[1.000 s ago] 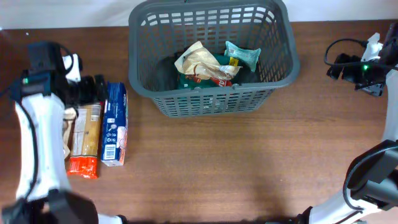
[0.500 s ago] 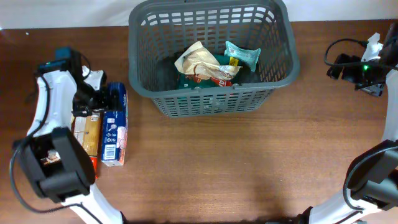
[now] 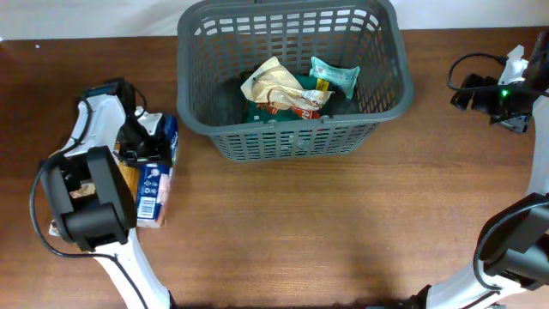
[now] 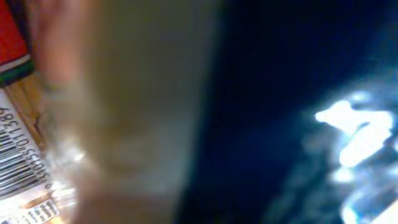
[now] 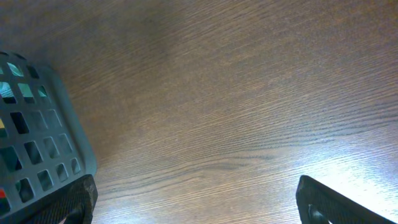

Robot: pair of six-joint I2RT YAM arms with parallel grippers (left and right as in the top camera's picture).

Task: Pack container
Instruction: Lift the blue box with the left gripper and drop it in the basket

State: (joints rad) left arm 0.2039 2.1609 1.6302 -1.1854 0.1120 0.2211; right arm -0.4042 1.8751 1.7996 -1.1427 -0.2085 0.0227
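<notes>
The dark grey container [image 3: 292, 129] stands at the back middle and shows as a slotted corner [image 5: 37, 143] in the right wrist view. Inside lie a tan packet [image 3: 274, 81], a teal packet [image 3: 334, 75] and a red one [image 3: 302, 107]. A blue packet [image 3: 154, 184] [image 4: 267, 124] lies left of the container beside a tan and orange packet [image 3: 129, 174] [image 4: 124, 112]. My left gripper [image 3: 141, 142] is closing around the blue packet. Its jaws are hidden, and its wrist view is a blurred close-up. My right gripper [image 3: 463, 91] [image 5: 199, 202] hangs open over bare wood, right of the container.
My left arm's base and links [image 3: 90, 202] cover the table's front left part and part of the tan packet. A black cable [image 3: 480, 60] loops near the right arm at the far right. Brown tabletop [image 3: 343, 223] stretches in front of the container.
My left arm has swung right and come down around the blue packet. The blue packet has turned slightly. The right arm has not moved.
</notes>
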